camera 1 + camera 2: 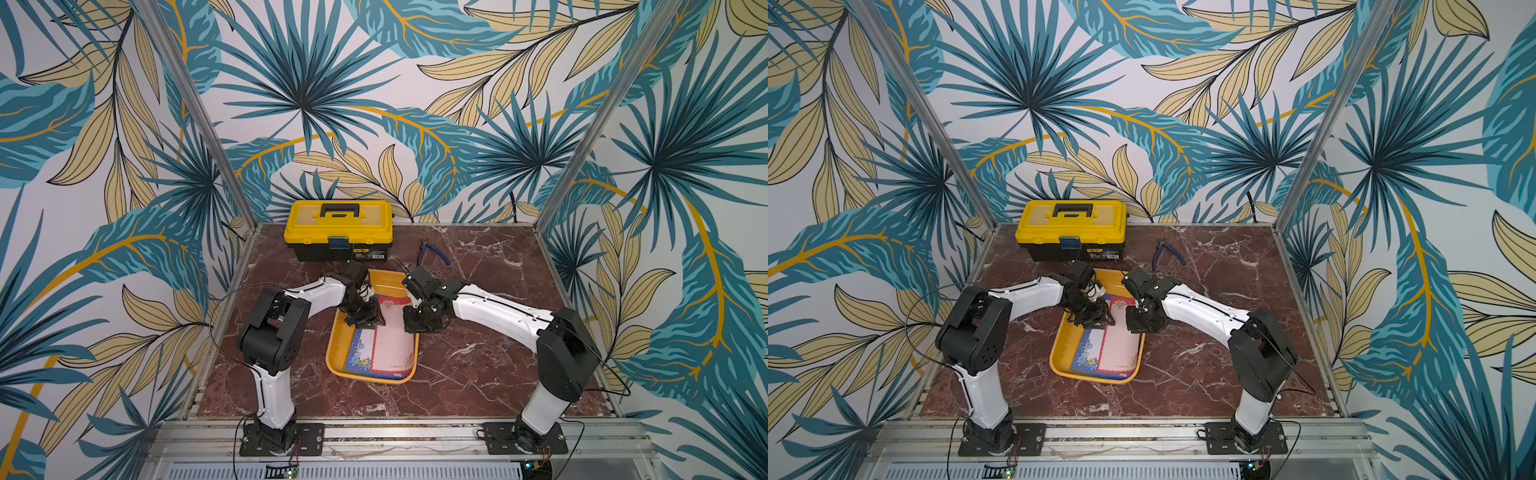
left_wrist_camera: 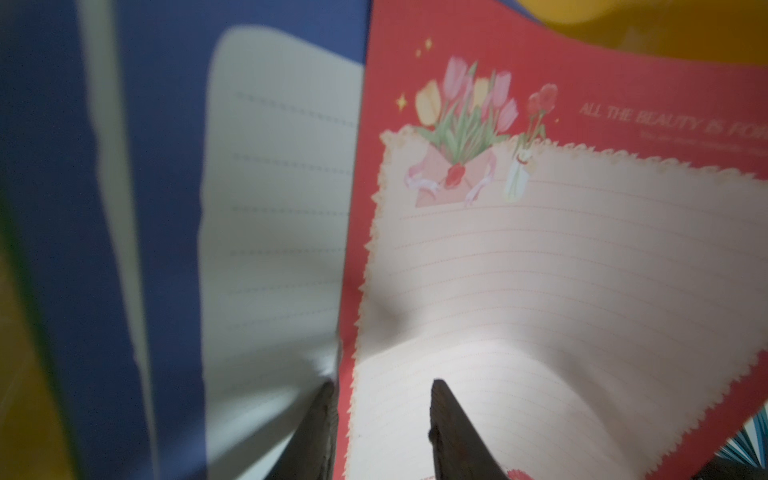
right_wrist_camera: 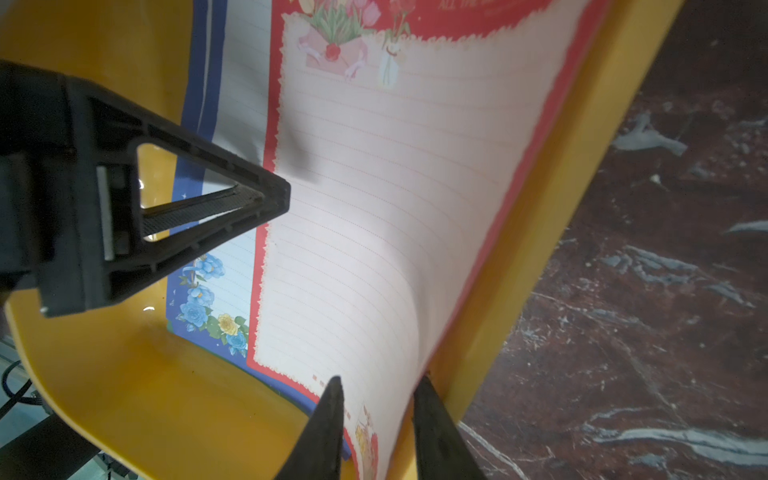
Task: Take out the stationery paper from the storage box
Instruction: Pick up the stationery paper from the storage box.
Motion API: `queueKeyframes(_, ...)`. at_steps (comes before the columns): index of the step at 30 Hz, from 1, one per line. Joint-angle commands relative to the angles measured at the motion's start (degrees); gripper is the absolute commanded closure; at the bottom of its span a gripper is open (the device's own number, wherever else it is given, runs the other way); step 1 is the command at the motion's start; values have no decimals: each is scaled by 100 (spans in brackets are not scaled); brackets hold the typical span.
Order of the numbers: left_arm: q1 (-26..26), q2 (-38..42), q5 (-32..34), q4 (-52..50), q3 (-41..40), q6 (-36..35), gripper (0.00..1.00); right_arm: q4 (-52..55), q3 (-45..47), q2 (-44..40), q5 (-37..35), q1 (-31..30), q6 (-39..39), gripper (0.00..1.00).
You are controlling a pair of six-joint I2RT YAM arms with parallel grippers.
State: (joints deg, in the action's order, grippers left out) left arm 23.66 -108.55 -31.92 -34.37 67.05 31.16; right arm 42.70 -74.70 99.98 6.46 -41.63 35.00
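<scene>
The storage box [image 1: 338, 353] is a shallow orange-yellow tray in the middle of the table. The stationery paper lies inside it: a red-bordered sheet [image 1: 392, 349] on top and a blue floral sheet [image 1: 360, 351] showing beside it. My left gripper [image 2: 382, 384] is open and points down at the paper, with the red sheet's [image 2: 540, 270] edge between its fingers; the paper is dented there. My right gripper [image 3: 380, 379] is open astride the red sheet's [image 3: 395, 187] opposite edge, which curls up against the tray wall [image 3: 540, 257]. The left gripper's fingers [image 3: 266, 199] also show in the right wrist view.
A yellow-lidded black toolbox [image 1: 338, 230] stands at the back of the marble table [image 1: 478, 365]. Blue-handled pliers [image 1: 432, 251] lie to its right, behind the right arm. Metal frame posts [image 1: 582, 145] rise at the back corners.
</scene>
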Motion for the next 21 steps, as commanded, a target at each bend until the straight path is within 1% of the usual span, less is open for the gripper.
queueKeyframes(1, -31, -9, 213, 233, -189, 0, 60, 348, -85, 144, -196, -27, 43, 71)
queueKeyframes(3, -40, 16, 213, 244, -197, 4, 60, 389, -86, 167, -217, -30, 64, 73)
queueKeyframes(6, -38, 36, 226, 264, -209, 13, 60, 445, -95, 192, -239, -21, 75, 74)
queueKeyframes(7, -47, 40, 235, 280, -216, 20, 60, 464, -105, 209, -253, -29, 79, 73)
queueKeyframes(10, -60, 40, 249, 347, -262, 55, 60, 525, -151, 295, -268, -27, 111, 66)
queueKeyframes(12, -72, 58, 240, 402, -308, 74, 60, 532, -186, 352, -268, -25, 139, 66)
queueKeyframes(16, -107, 113, 218, 460, -350, 75, 60, 562, -277, 417, -332, -25, 156, 75)
queueKeyframes(20, -149, 209, 202, 466, -359, 57, 60, 626, -332, 332, -498, -31, 140, 92)
queueKeyframes(21, -159, 241, 196, 465, -355, 57, 59, 651, -347, 297, -529, -38, 124, 94)
